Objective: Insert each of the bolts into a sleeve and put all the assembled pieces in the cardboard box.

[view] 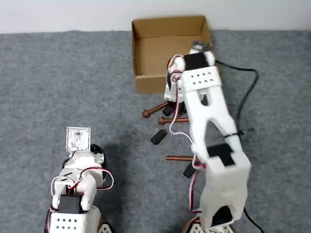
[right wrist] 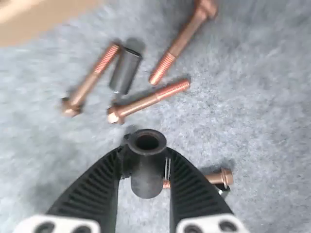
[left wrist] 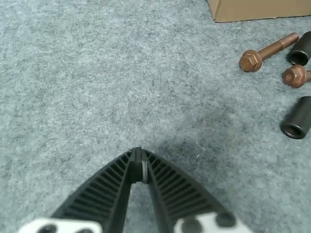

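Observation:
My right gripper [right wrist: 145, 154] is shut on a black sleeve [right wrist: 146, 170], held off the carpet with its open end toward the camera. Under it lie three copper bolts [right wrist: 148, 101] and another black sleeve [right wrist: 125, 70]; a fourth bolt [right wrist: 219, 176] shows beside one finger. From above, the right arm [view: 206, 104] stretches to the front wall of the cardboard box [view: 146, 48]. Loose bolts [view: 155, 109] and sleeves [view: 158, 137] lie between the box and the arm's base. My left gripper [left wrist: 138, 162] is shut with nothing in it, low over bare carpet left of the parts.
Grey carpet covers the whole table. A black cable [view: 248, 92] runs along the right of the right arm. The left arm [view: 77, 184] sits folded near the front left corner. Open carpet lies left of the box.

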